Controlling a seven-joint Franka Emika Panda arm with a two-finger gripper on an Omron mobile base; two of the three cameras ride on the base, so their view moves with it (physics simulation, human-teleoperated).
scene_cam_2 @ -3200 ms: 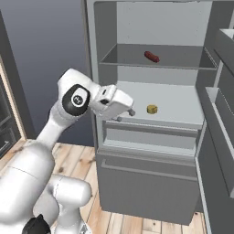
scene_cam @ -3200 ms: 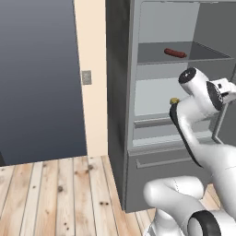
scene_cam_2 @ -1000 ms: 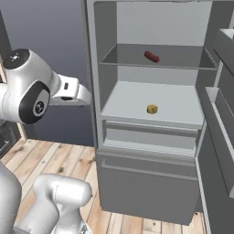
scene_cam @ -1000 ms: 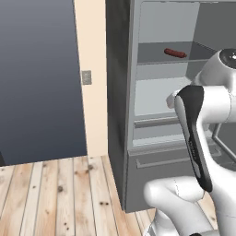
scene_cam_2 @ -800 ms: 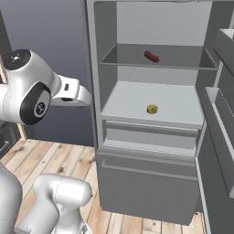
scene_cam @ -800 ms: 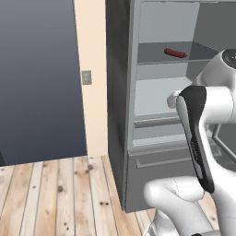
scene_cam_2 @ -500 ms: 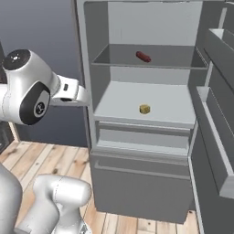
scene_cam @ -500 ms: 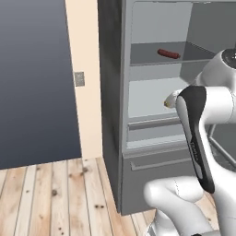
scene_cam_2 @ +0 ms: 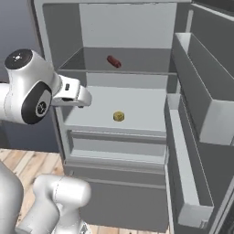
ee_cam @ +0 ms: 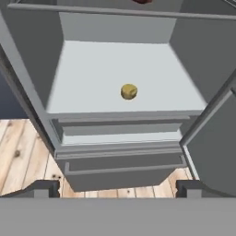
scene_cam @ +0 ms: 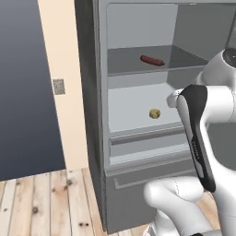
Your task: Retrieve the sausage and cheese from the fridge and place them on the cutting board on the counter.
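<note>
- Left base view: one fridge [scene_cam: 99, 138] stood open, showing a dark grey upper shelf and a pale lower one. One sausage [scene_cam: 152, 60] lay on the upper shelf, at about 1 o'clock from the picture's middle. One cheese [scene_cam: 155, 113] chunk sat on the lower shelf, at about 3 o'clock from the middle, just left of the white arm. One small grey wall plate [scene_cam: 58, 86] was fixed to the cream wall at 9 o'clock. No writing could be read.
- Right base view: the same single sausage [scene_cam_2: 114, 61] lay at 12 o'clock on the upper shelf, and the single cheese [scene_cam_2: 119, 116] sat near the middle on the lower shelf. Two door bins [scene_cam_2: 183, 151] hung on the open door at 3 o'clock. The gripper [scene_cam_2: 83, 101] was at 9 o'clock, outside the fridge [scene_cam_2: 116, 196] and well apart from both foods; its finger spacing could not be told here.
- Hand view: two dark fingertips [ee_cam: 42, 188] stood spread wide at 7 and 5 o'clock, with nothing between them. One cheese [ee_cam: 128, 91] sat on the shelf at 12 o'clock. No labels were legible.
</note>
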